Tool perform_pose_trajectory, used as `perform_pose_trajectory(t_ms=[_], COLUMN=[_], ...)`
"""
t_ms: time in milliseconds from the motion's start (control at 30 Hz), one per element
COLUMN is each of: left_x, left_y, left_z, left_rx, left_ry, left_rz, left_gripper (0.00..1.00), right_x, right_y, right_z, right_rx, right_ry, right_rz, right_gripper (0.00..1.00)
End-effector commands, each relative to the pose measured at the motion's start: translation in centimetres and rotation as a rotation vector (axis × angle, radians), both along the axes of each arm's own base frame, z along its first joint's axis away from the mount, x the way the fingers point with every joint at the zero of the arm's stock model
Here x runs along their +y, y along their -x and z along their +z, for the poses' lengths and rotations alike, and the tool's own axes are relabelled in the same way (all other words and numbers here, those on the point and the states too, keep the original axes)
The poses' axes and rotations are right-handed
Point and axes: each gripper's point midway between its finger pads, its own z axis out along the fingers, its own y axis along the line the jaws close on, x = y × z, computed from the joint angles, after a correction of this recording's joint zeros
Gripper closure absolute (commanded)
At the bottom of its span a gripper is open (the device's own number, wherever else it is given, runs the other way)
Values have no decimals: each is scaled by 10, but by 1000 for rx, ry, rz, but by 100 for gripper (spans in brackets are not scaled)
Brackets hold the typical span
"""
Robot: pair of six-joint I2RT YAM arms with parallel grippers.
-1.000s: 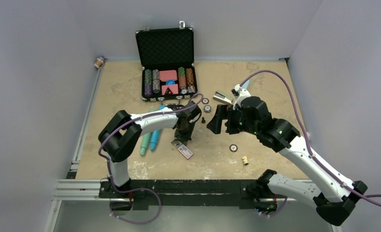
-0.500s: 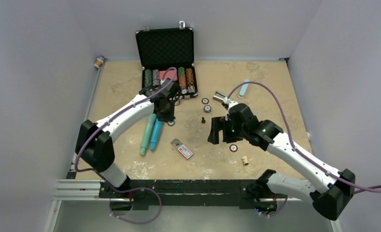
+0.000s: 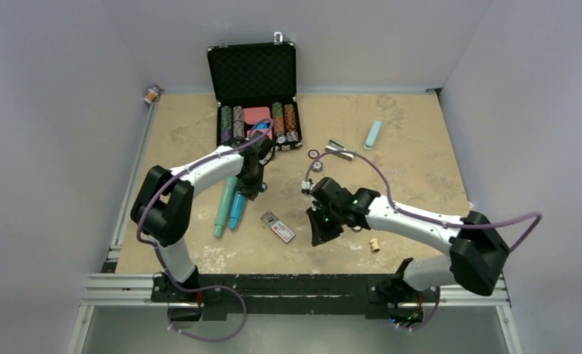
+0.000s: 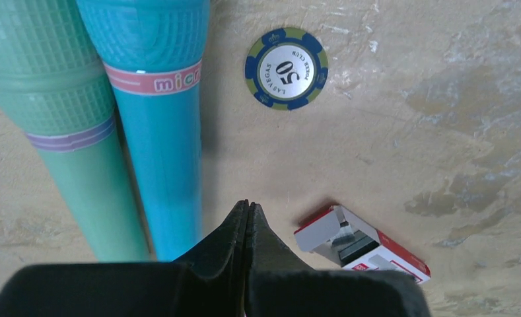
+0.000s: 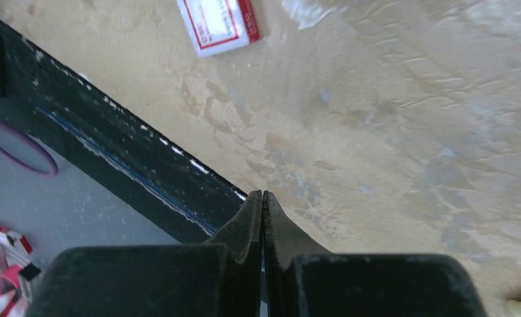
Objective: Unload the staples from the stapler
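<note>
The left gripper (image 4: 246,208) and right gripper (image 5: 262,198) are being held pressed together, empty, the stapler (image 3: 339,150) well apart, farther off.

The scuffed tan table (image 3: 420,177) carries an open black chip case (image 3: 252,70) at its far edge. On the case's near side, a green marker (image 3: 223,210) and a blue marker (image 3: 237,212) lie side by side, with a small red-and-white box (image 3: 279,228) to their right. Right of the case are loose poker chips (image 3: 317,166), the stapler (image 3: 339,149) and a pale blue tube (image 3: 372,135).
</note>
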Motion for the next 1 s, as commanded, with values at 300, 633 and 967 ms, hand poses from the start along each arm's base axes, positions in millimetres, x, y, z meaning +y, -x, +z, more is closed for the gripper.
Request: perform_pose_trajectory(t_ms=[300,633,967], left_x=[-15,-24,-22], left_y=[-1,11,21], left_z=[-36,-50,-62], left_rx=[44,109,152], left_ry=[88,139,135], left_rz=[-40,-75,-84], left_gripper=[100,100,100], right_x=[51,59,59], right_y=[11,14,9], right_z=[-32,-48,-53], right_rx=[89,133,127], right_ry=[-114,-127,-100], right_rz=[143,164,149], right_gripper=[100,100,100])
